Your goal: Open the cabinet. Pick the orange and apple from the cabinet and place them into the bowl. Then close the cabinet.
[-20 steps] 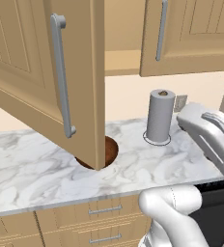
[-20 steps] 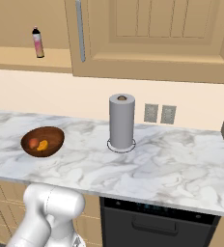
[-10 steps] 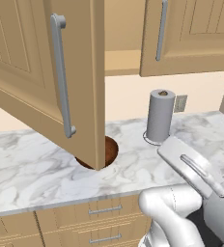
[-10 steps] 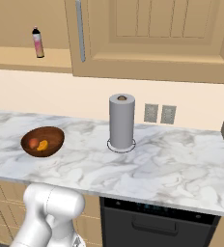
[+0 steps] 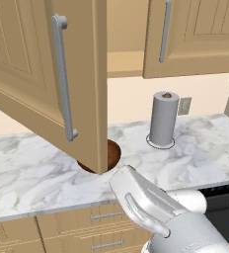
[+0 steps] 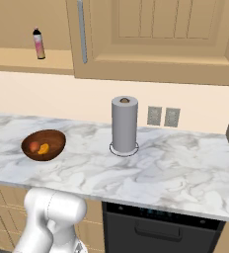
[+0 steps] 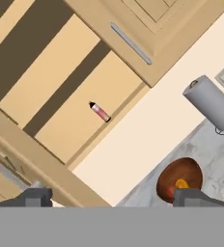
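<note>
We see the cabinet (image 5: 47, 84) with its left door swung open over the table (image 6: 175, 170). The orange (image 6: 43, 148) and the apple (image 6: 34, 147) lie together in the bowl (image 6: 43, 145) on the table's left part. A paper towel roll (image 6: 124, 123) stands well to the right. A small bottle (image 6: 38, 43) sits on the cabinet shelf. Our gripper (image 7: 114, 198) is spread wide, holding nothing.
</note>
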